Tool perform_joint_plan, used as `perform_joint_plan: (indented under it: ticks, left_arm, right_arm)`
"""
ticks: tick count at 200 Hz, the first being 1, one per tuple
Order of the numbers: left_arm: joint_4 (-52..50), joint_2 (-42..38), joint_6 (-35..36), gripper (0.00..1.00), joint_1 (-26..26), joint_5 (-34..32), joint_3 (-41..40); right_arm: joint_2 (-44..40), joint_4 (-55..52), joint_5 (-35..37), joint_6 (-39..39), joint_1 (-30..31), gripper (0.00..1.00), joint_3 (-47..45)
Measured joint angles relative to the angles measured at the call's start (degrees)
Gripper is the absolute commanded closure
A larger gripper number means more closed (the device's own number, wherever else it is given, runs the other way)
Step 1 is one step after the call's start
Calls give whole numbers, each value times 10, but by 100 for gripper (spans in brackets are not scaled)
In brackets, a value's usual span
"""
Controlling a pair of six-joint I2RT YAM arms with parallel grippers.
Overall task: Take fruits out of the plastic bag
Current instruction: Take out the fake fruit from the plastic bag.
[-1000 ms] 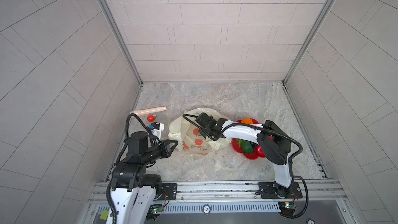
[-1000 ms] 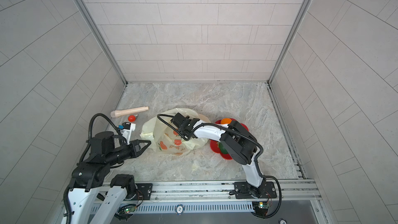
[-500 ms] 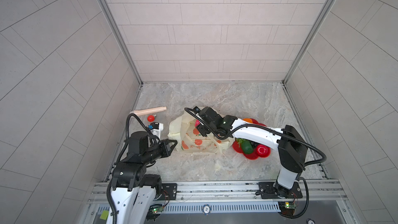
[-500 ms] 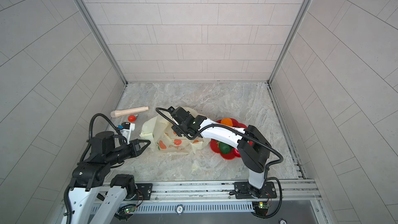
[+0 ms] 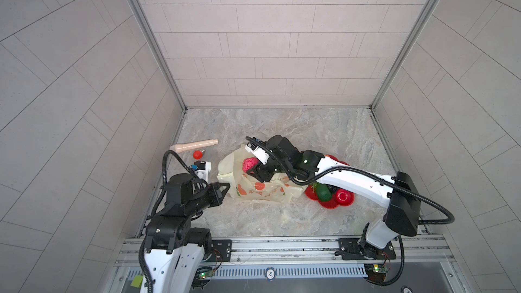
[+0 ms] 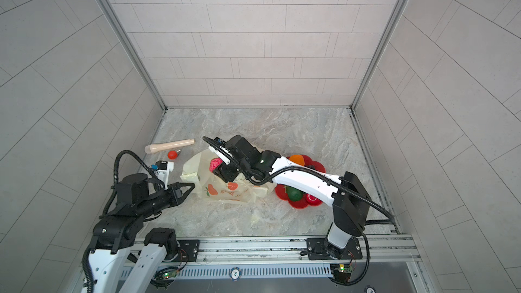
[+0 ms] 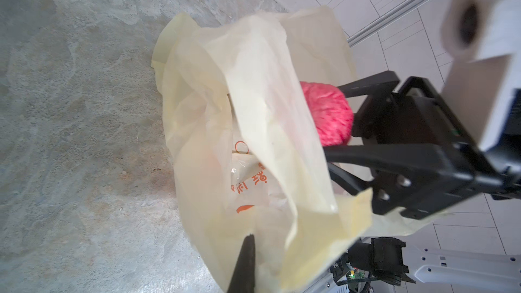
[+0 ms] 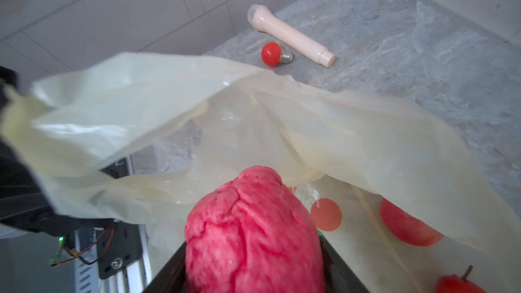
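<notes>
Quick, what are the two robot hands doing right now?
Left gripper: jaws shut, pinching the plastic bag at its edge.
Right gripper: jaws closed on the pink wrinkly fruit.

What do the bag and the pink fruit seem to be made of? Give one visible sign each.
The bag: thin plastic film, slightly glossy; it is crinkled and translucent. The pink fruit: probably foam or soft rubber, matte; its skin is wrinkled and grainy, without shine.

beige tube [image 5: 194, 145]: lying flat near the left wall
red bulb [image 5: 198, 153]: just beside the tube
red plate [image 5: 329, 206]: on the marble table [image 5: 253, 125]
</notes>
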Motion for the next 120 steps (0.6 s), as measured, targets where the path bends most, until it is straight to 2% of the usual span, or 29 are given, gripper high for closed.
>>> perform_joint_plan:
  ticks: [54,101,120]
  left_arm:
    - [0,-1,0,97,0,1,0]
    - [0,-4,0,97,0,2,0]
    - [0,-10,0,97,0,0,0]
  right_arm:
    - [-8,11,-81,22,8,57,40]
    - [-20,2,-91,30,12,57,59]
    - [-32,-24,-74,30,12,58,73]
